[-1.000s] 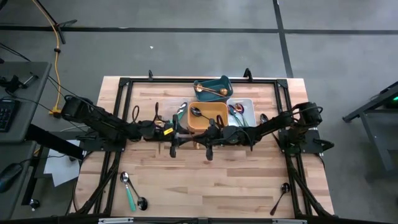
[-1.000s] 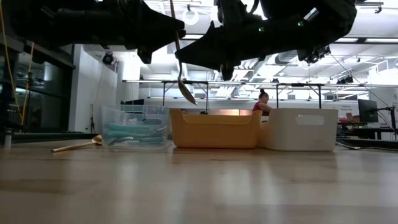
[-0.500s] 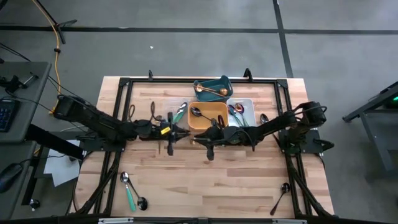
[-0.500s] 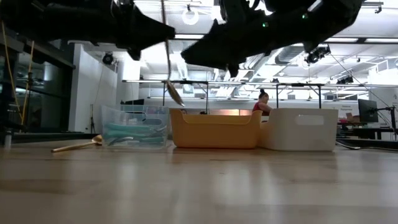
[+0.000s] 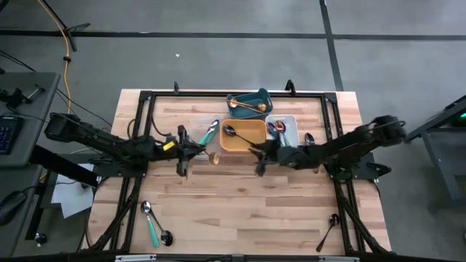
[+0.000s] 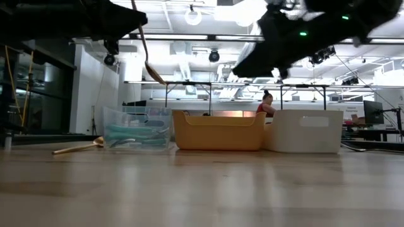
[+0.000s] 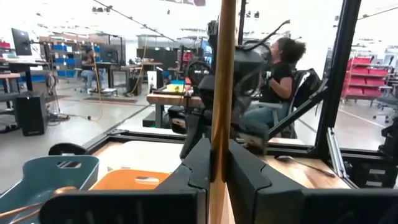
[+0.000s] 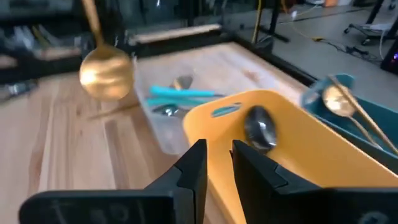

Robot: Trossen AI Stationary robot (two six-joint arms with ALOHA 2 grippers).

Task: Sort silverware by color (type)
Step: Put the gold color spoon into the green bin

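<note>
High view showed the left pincer point(image 5: 182, 151) over the middle of the surface point(image 5: 240, 204), closed on a gold spoon point(image 5: 213, 157) whose bowl showed just beside the yellow tray point(image 5: 244, 138). The right pincer point(image 5: 260, 161) hung near that tray's front edge, empty. Loose pieces lay well apart: a teal-handled spoon point(image 5: 151, 227) near the front left, a black spoon point(image 5: 328, 229) at the front right. A teal tray point(image 5: 251, 98) at the back already held gold pieces, so I judged the held spoon belonged there.

Low view had the gold spoon point(image 6: 146, 53) hanging bowl-down from the left arm, clear of the surface, with another gold spoon point(image 6: 79, 148) lying beside a clear bin point(image 6: 136, 135).

Left wrist view showed the fingers point(image 7: 199, 168) clamped tight on the gold handle point(image 7: 221, 93), which stood upright, probably so it would not swing.

Right wrist view showed the right arm's own fingers point(image 8: 193, 171) a little apart with nothing between them, the gold bowl point(image 8: 106, 74) dangling beyond.
</note>
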